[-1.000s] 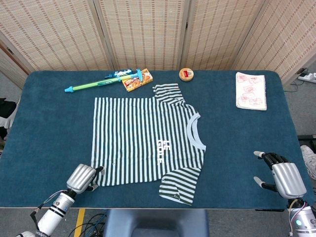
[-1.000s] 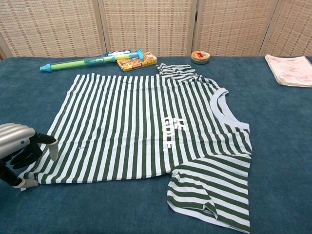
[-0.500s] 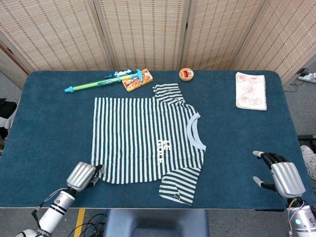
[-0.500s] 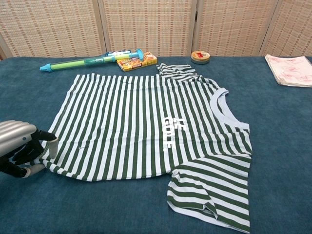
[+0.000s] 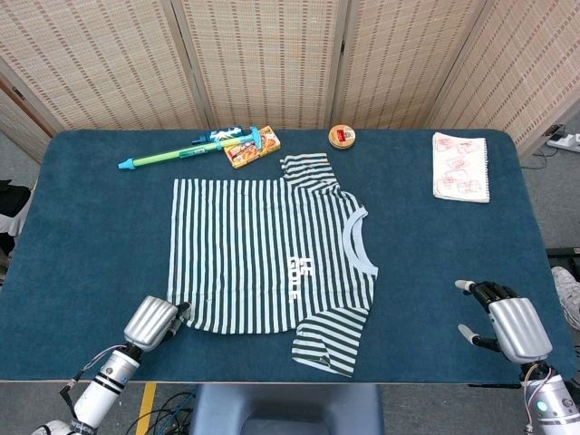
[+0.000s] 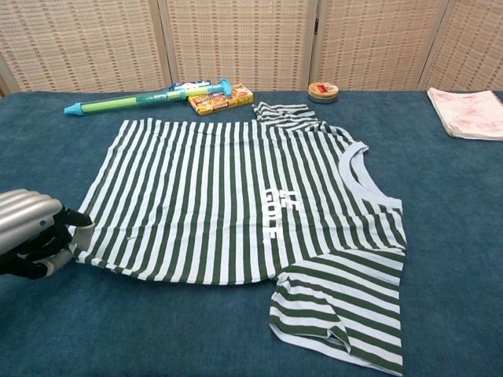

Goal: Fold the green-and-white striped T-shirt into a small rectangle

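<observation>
The green-and-white striped T-shirt [image 5: 263,245] lies spread flat in the middle of the blue table, collar to the right, hem to the left. In the chest view the T-shirt [image 6: 228,204] fills the centre. My left hand [image 5: 154,322] is at the near-left hem corner and pinches that corner between thumb and fingers; the chest view has this left hand [image 6: 31,232] at its left edge. My right hand [image 5: 503,326] hovers at the table's near-right edge with fingers apart and nothing in it, well away from the shirt.
Along the far edge lie a green-and-blue water gun [image 5: 172,156], a yellow snack box [image 5: 252,149] and a small round tin [image 5: 342,136]. A notebook [image 5: 461,167] sits at the far right. Blue table [image 5: 91,227] surrounds the shirt; folding screens stand behind.
My left hand has closed on the near-left hem corner, and that corner has drawn in away from the table's front edge. The right hand shifted slightly left.
</observation>
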`<state>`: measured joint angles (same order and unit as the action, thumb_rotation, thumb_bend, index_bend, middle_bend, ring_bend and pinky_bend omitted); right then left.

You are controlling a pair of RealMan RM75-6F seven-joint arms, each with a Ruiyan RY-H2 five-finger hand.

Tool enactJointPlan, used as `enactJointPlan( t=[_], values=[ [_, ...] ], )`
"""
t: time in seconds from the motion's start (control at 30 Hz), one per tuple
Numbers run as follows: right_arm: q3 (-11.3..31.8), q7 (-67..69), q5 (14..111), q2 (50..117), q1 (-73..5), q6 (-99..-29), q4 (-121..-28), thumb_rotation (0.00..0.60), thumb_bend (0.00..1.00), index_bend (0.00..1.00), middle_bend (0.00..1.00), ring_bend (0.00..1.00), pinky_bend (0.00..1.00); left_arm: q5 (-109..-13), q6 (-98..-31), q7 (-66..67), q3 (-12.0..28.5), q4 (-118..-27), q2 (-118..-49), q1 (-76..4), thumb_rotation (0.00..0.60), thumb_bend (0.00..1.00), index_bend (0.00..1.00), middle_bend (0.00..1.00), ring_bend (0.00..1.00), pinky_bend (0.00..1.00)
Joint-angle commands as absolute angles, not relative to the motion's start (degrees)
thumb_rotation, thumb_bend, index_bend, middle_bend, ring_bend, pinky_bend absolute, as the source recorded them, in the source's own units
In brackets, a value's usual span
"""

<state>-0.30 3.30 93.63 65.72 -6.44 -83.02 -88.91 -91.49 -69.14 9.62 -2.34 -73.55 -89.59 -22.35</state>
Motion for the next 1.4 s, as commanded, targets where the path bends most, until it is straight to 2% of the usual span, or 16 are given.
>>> enactJointPlan(
  t=[0.03,0.1,0.17,0.27,0.37,0.53,1.0,1.4],
  values=[
    [-0.83,1.20,95.58,66.24,-7.33,-82.53,-87.72,0.600,0.22,0.25,0.45,0.44,0.45,-91.55,-68.97,10.68,-2.53,-74.67,-88.84,-22.48,0.600,0.59,0.61,0.92,0.84,0.89],
    [-1.23,-0.92,97.48,66.62,-8.38,-81.71,-86.68,0.600,0.23,0.26,0.51,0.52,0.54,-91.25,-68.62,11.25,-2.52,-75.43,-88.40,-22.57,0.600,0.59,0.61,0.92,0.84,0.89],
    [-1.56,-2.33,99.26,67.11,-9.58,-80.72,-85.96,0.600,0.23,0.27,0.61,0.62,0.68,-90.93,-68.36,11.44,-2.52,-75.96,-88.12,-22.58,0.600,0.59,0.61,0.92,0.84,0.89],
    [-1.90,-3.37,101.61,68.21,-11.87,-78.61,-85.18,0.600,0.23,0.29,0.75,0.74,0.81,-90.60,-68.26,11.65,-2.52,-76.48,-87.92,-22.52,0.600,0.59,0.61,0.92,0.84,0.89],
    [-1.68,-3.65,102.48,70.14,-14.17,-76.20,-83.92,0.600,0.21,0.33,0.85,0.84,0.89,-90.32,-68.23,11.83,-2.48,-76.93,-87.81,-22.47,0.600,0.59,0.61,0.92,0.84,0.89],
    [-1.26,-4.26,103.24,74.72,-17.74,-72.48,-80.49,0.600,0.16,0.39,0.91,0.92,0.98,-90.09,-68.18,11.99,-2.46,-77.22,-87.71,-22.48,0.600,0.59,0.61,0.92,0.84,0.89],
    [-1.26,-3.70,102.51,84.61,-24.00,-66.62,-69.88,0.600,0.15,0.43,0.93,0.95,1.00,-89.33,-68.22,11.30,-2.38,-77.29,-87.43,-22.28,0.600,0.59,0.61,0.92,0.84,0.89],
    [-1.27,-2.63,102.22,91.54,-26.58,-67.83,-62.14,0.600,0.15,0.44,0.93,0.95,1.00,-88.99,-67.86,10.95,-2.24,-77.32,-87.46,-22.50,0.600,0.59,0.61,0.92,0.84,0.89]
  ],
)
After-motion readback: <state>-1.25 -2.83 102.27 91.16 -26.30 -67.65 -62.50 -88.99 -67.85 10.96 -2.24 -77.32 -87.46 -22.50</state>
